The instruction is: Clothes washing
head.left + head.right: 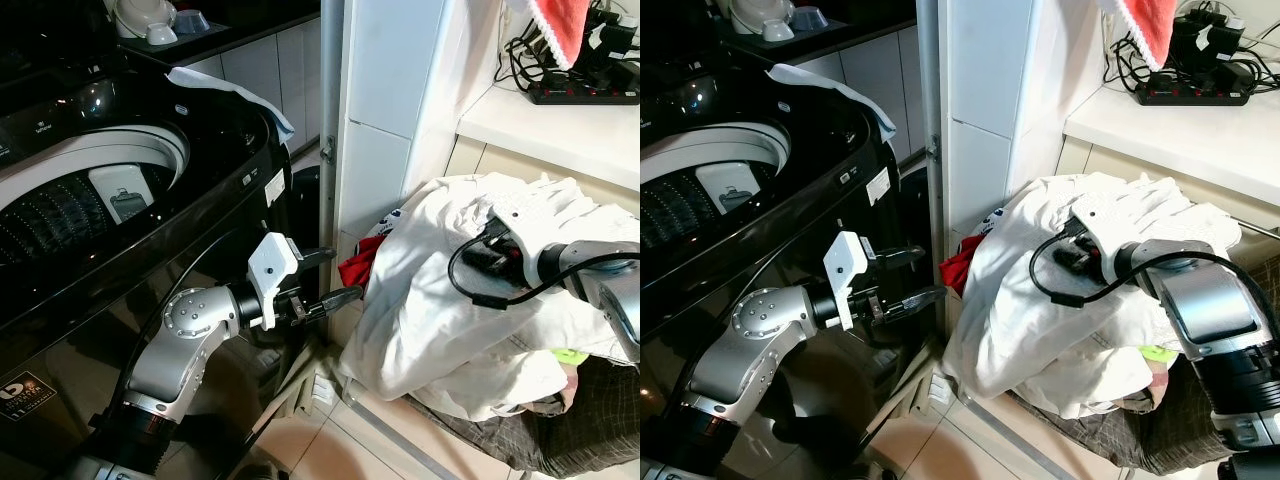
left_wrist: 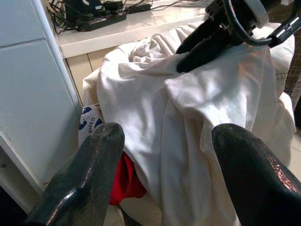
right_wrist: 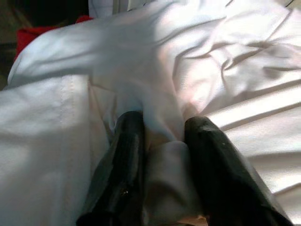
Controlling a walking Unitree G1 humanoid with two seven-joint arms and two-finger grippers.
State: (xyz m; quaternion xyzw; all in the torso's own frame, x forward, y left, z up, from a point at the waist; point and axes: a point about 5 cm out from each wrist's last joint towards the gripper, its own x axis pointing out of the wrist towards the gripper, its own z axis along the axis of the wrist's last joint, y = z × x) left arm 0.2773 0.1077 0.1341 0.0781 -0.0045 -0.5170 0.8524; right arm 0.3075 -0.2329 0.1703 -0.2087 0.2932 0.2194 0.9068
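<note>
two claws work the heap. nearest, the left claw (image 1: 335, 275) hangs with fingers apart just beside the red cloth (image 1: 358, 265), gripping nothing. farther over, the right claw (image 3: 162, 141) is open on a fold of the white garment (image 1: 450, 290) atop the laundry pile. the washing machine (image 1: 120, 190) stands lid up, so loading looks barely begun. the right wrist view confirms fabric between the fingers; the head views hide that.

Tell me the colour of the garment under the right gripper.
White; the garment under the right gripper shows best in the right wrist view.
</note>
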